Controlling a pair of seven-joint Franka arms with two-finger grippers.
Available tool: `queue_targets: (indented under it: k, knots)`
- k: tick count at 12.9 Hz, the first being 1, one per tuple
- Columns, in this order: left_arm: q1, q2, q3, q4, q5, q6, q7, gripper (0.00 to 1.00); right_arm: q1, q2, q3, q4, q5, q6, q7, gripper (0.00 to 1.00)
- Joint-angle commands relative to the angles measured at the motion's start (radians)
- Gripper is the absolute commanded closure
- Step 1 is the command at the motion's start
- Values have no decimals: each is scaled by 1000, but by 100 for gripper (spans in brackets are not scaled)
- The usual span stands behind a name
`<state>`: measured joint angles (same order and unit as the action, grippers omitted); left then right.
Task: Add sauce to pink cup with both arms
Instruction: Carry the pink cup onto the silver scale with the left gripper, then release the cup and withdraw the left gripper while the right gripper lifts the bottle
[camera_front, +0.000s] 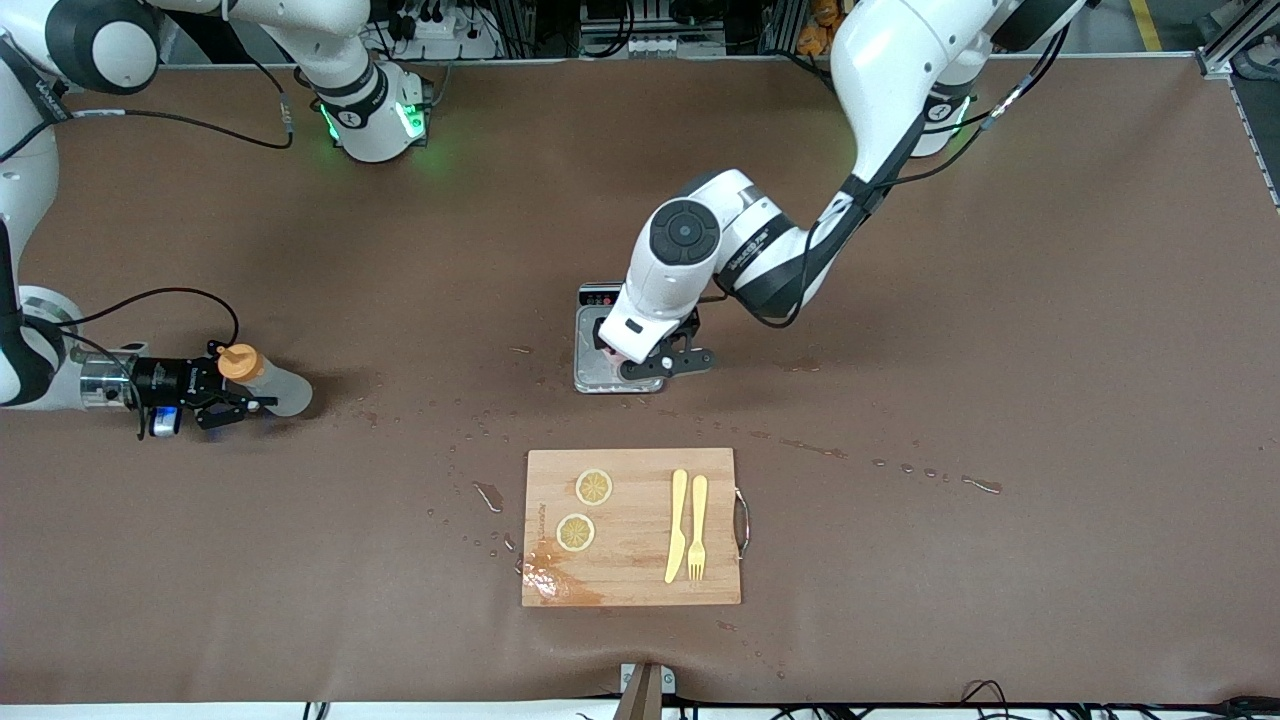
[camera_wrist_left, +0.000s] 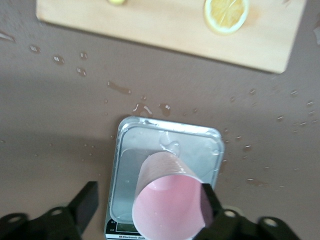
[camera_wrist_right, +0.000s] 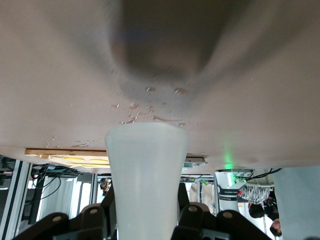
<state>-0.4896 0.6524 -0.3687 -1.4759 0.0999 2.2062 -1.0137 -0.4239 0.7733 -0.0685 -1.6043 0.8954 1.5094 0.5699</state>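
R gripper (camera_front: 228, 404) sat at the right arm's end of the table, fingers clamped round the sauce (camera_front: 265, 382) bottle, nozzle uppermost. L gripper (camera_front: 672, 362) hung over the scale (camera_front: 592, 345) w/ fingers spread wide around the pink cup (camera_wrist_left: 167, 200), not squeezing. Best approach, prob.: back L gripper away from cup first, then bring bottle over and tip nozzle above rim.

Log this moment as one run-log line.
left tool: open around pink cup on scale | right tool: shut on sauce bottle, near right arm's table end | pour: not yet
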Motion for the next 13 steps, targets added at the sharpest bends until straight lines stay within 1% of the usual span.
queue_targets:
  k: [1,3,4,5,6,8,9,11,13]
  knots:
    - [40,-91,2,-21,30,-31,-22,0,53,-61,-8,49,-58,-15,143,51]
    - [89,-132,2,-21,34,-49,4,0,80,-110,-7,53,-82,-14,203,52]
    - [117,-155,1,-23,35,-90,41,0,102,-136,-8,53,-85,-12,235,52]
    - [155,-184,-1,-23,24,-139,113,0,132,-162,-10,53,-110,-8,266,52]
    - [199,-209,-7,-21,18,-169,179,0,158,-195,-8,55,-154,8,315,52]
    - [274,-252,-9,-23,8,-204,265,0,212,-244,-8,55,-206,43,393,52]
    - [314,-273,-9,-23,7,-220,305,0,233,-259,-8,58,-225,44,427,52]
    - [396,-327,-10,-27,4,-299,397,0,276,-281,-7,92,-263,40,525,52]
    - [472,-364,-12,-27,-50,-333,486,0,344,-302,-7,122,-314,41,646,52]
